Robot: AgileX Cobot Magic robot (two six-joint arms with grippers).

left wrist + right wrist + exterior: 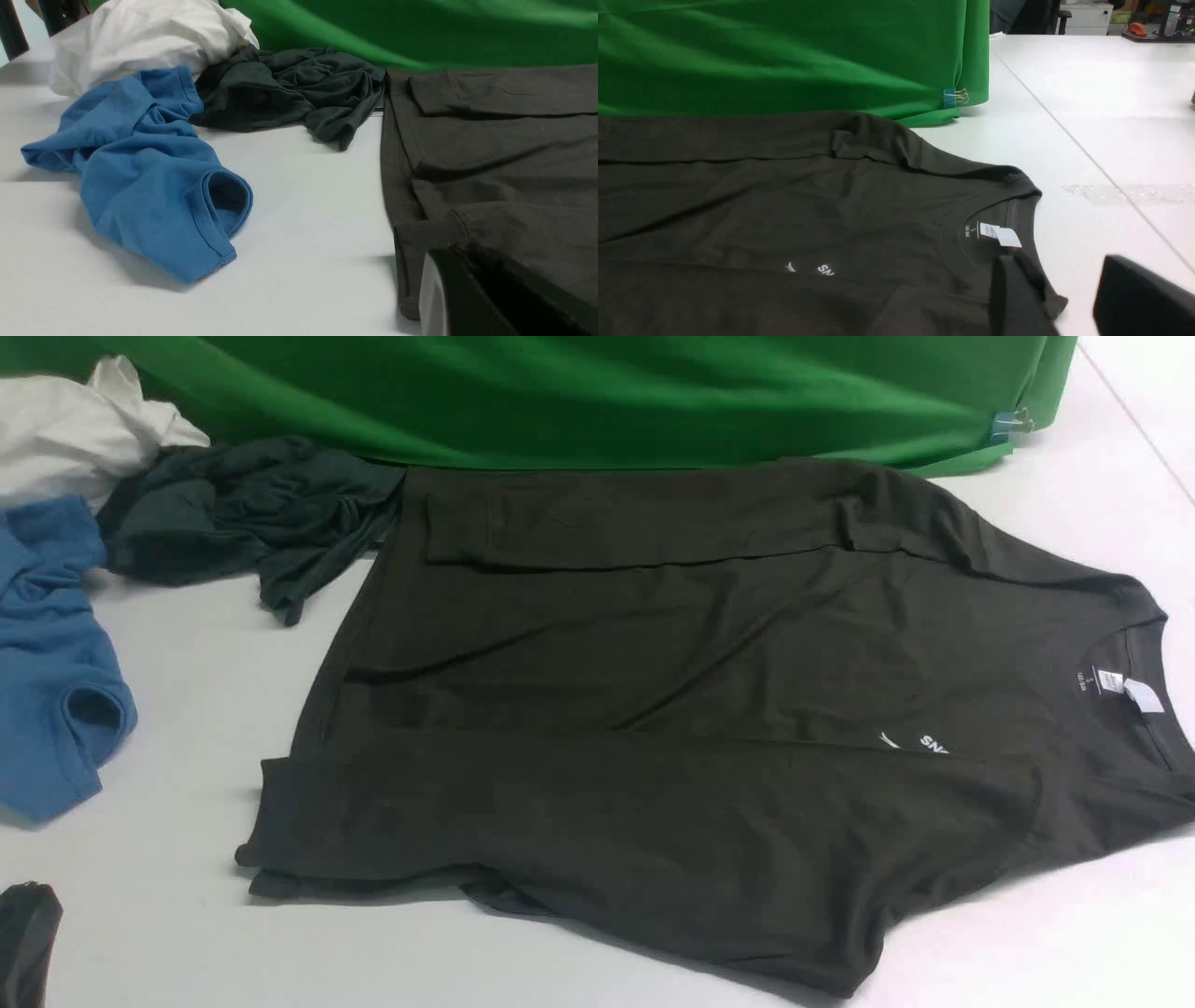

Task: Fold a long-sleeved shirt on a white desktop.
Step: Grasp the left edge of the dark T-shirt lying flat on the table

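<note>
Olive-brown knit dominates the scene: the long-sleeved shirt [653, 709] lies flat on the white desktop [187, 709], collar toward the robot's right, both sleeves folded in over the body. The right gripper [1073, 303] hovers at the near shoulder beside the neck label [1001, 234], its fingers [1013, 298] partly apart with nothing between them. The left gripper [460, 280] hovers by the hem and cuff, closed; whether it pinches any cloth cannot be told. The body fold appears to be next. Doing it well would mean pinching hem and shoulder through every layer, lifting the 2 ends together, and carrying them level so the tucked sleeve does not slide out.
</note>
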